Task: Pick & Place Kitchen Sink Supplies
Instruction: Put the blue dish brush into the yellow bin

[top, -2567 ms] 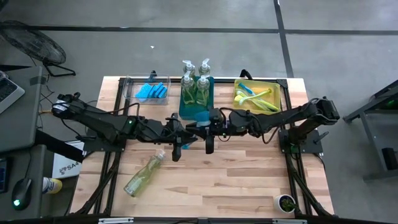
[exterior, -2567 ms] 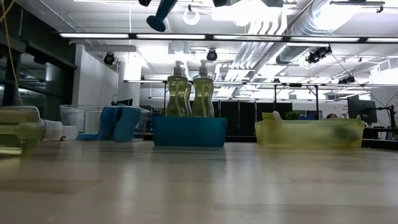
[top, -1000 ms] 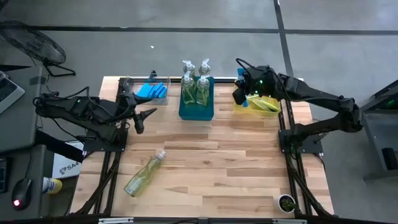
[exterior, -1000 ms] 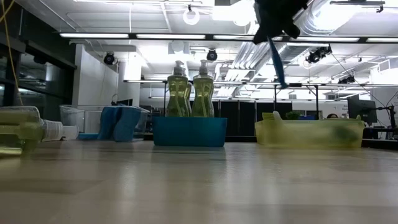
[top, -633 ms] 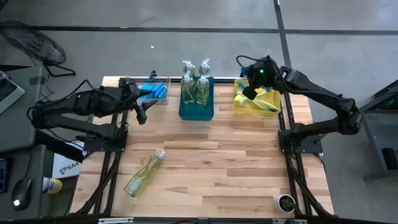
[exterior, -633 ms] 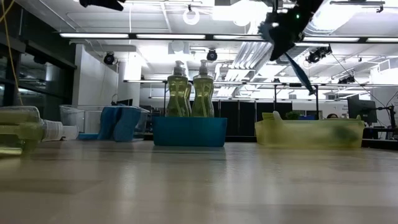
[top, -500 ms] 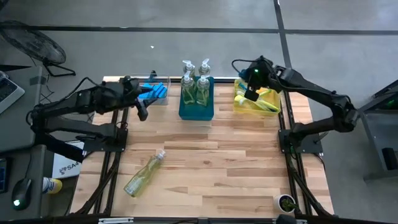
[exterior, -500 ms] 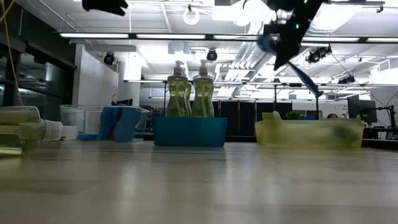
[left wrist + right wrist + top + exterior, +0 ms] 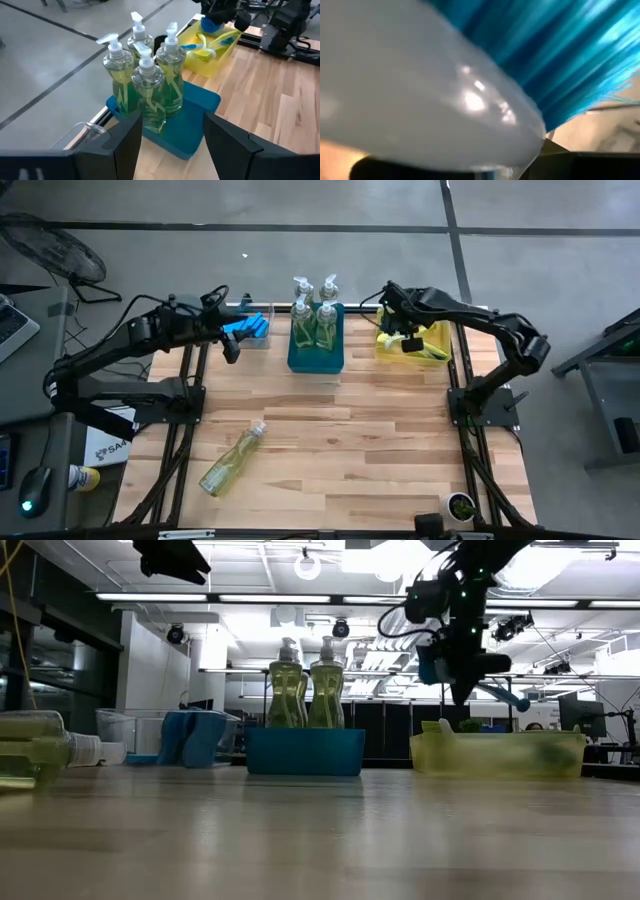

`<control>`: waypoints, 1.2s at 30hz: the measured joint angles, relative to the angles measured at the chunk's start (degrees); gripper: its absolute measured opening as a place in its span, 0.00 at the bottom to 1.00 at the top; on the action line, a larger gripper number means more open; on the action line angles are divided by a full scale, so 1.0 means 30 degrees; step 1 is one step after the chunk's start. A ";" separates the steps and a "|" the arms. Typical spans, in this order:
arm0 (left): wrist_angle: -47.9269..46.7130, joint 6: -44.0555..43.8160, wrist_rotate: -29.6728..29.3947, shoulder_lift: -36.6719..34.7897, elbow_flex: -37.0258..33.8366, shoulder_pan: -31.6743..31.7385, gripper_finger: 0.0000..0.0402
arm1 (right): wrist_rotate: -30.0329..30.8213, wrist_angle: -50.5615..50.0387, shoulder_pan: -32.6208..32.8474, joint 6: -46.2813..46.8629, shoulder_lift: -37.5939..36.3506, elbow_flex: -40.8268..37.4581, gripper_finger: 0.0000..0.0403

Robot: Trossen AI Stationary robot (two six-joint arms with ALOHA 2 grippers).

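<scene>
Right pincer (image 9: 408, 338) clamps a long-handled blue dish brush (image 9: 500, 695) over the yellow bin (image 9: 436, 352).

Four clear pump bottles (image 9: 315, 318) of yellow-green soap stand upright together. A fifth bottle (image 9: 232, 458) lies on its side. Blue sponges (image 9: 247, 327) stand clustered; a blue brush (image 9: 497, 693) hangs tilted.

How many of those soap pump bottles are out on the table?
5. Four stand upright together in the teal bin: bottles at and. A fifth bottle lies on its side on the bare wooden table, toward the left front. None looks hidden.
</scene>
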 joint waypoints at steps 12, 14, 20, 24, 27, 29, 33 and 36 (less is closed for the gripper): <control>-0.0074 -0.0132 0.0383 0.0139 0.0000 0.0144 0.51 | -0.1768 -0.2572 0.0024 -0.3279 0.0375 -0.0015 0.08; -0.0053 -0.0132 0.0342 0.0139 0.0000 0.0144 0.51 | -0.1862 -0.2573 0.0024 -0.3862 0.0375 -0.0015 0.08; 0.0013 -0.0132 0.0335 0.0139 0.0000 0.0144 0.51 | -0.3102 -0.2896 -0.0433 -0.4832 0.0446 -0.0015 0.08; 0.0018 -0.0132 0.0347 0.0139 0.0000 0.0141 0.51 | -0.2775 -0.3373 -0.0898 -0.4486 0.0799 -0.0015 0.08; 0.0020 -0.0137 0.0349 0.0139 0.0000 0.0139 0.51 | -0.2698 -0.3030 -0.0982 -0.4998 0.0954 -0.0022 0.08; 0.0013 -0.0139 0.0349 0.0139 0.0000 0.0144 0.51 | -0.2761 -0.2793 -0.0967 -0.5178 0.1144 -0.0022 0.08; 0.0013 -0.0139 0.0349 0.0139 0.0000 0.0144 0.51 | -0.2569 -0.3122 -0.0967 -0.5319 0.1755 -0.0024 0.08; 0.0013 -0.0139 0.0357 0.0139 0.0000 0.0143 0.51 | -0.2076 -0.3002 -0.0967 -0.5291 0.2094 -0.0029 0.09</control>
